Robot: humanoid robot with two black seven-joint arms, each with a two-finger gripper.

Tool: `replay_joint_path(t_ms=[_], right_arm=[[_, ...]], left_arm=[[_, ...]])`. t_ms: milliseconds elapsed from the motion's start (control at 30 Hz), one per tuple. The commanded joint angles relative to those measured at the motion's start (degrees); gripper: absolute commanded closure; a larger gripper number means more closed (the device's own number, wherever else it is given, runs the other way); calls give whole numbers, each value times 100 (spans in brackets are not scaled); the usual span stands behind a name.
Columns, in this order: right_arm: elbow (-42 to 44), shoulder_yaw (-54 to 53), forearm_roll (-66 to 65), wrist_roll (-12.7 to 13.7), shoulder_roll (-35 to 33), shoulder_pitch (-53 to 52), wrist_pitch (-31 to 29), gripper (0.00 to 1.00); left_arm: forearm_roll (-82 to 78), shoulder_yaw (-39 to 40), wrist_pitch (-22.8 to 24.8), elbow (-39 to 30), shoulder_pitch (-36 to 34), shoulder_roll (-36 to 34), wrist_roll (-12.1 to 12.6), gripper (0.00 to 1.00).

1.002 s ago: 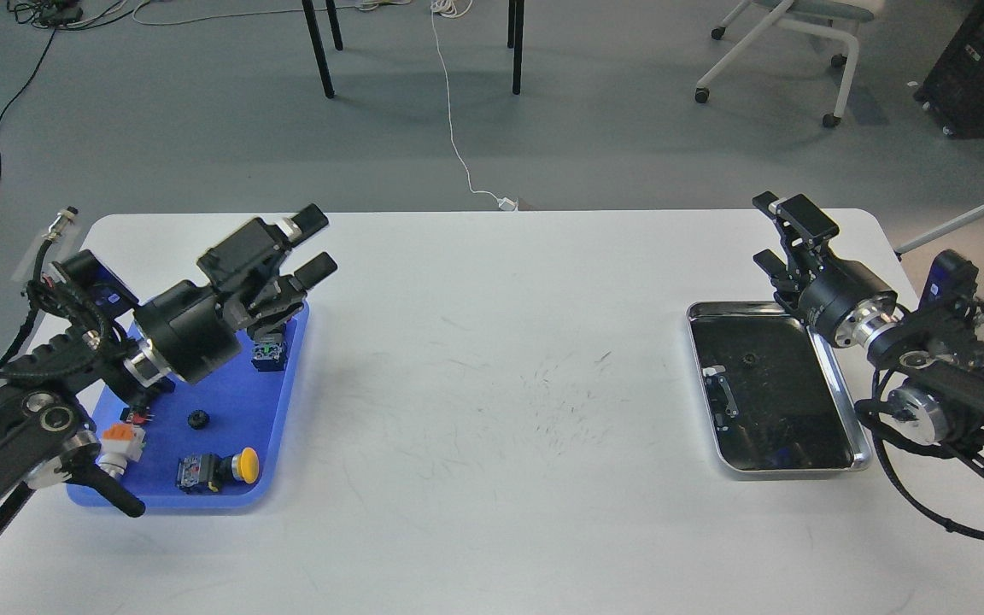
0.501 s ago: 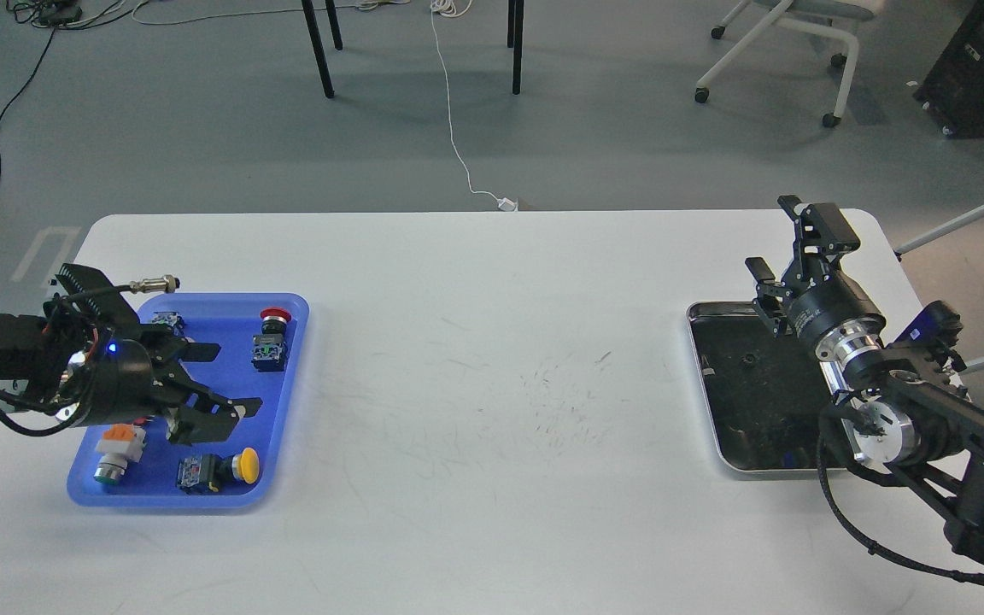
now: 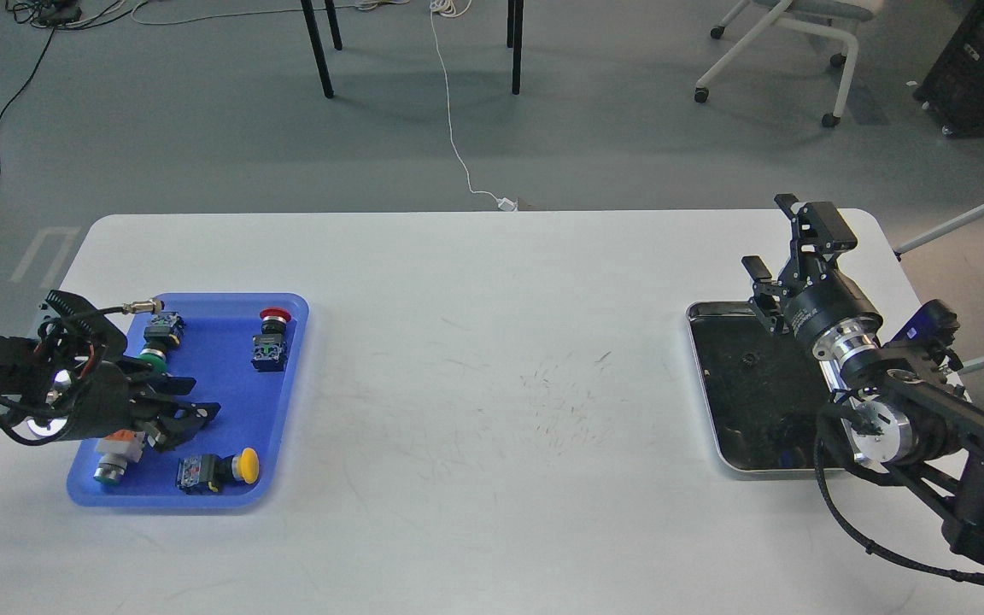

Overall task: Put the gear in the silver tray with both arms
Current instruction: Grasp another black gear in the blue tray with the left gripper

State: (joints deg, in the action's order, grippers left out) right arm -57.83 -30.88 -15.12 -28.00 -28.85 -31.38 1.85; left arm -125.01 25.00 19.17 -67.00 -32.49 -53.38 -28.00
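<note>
White tabletop [image 3: 475, 410] carries everything, with a wide bare stretch between the two arms. Left gripper [image 3: 189, 416] sits low inside the blue tray [image 3: 227, 389], its dark fingers too close-set to tell whether they are apart. A yellow-capped button [image 3: 244, 465] lies just beside it. Right gripper [image 3: 787, 256], fingers spread, is over the far edge of the silver tray [image 3: 705, 410], near the tabletop's far right corner.

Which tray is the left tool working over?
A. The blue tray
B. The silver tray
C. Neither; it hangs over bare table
A: the left tool sits low over the blue tray among the push buttons, while the silver tray lies far across the table by the right arm.
</note>
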Motion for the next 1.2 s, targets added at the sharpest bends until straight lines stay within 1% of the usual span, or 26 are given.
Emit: replay_joint_path(t_ms=[0,300,401,467,601,668,701,768,901,1169], right_arm=[[-17,3,-9,0,-24,1,0,2],[-17,3,-9,0,-51,9,0,2],[-17,3,-9,0,-51,9,0,2],[-17,-6,-9,0,-51,9,0,2],[-17,-6,-9,0,-51,9,0,2],[-17,-6,-9,0,-51,9,0,2],[-17,-6,-9,0,-51,9,0,2],[-17,-6,-9,0,-51,9,0,2],[-17,-15,-9,0,-51,9,0,2],[-18,-24,-9,0,-42,9,0,2]], left_arm=[[1,-13,-1,20,23,3,0,51],[1,-22,7,152,58,135,0,52],[1,-153,7,205,32,144,0,52],[1,-215,-1,205,32,144,0,54],[1,-215,7,222,41,144,0,54],[1,-224,7,222,41,153,0,58],[1,-224,7,231,41,153,0,63],[1,-224,7,248,41,153,0,70],[1,-233,-1,310,41,153,0,78],[1,-241,7,433,41,232,0,86]])
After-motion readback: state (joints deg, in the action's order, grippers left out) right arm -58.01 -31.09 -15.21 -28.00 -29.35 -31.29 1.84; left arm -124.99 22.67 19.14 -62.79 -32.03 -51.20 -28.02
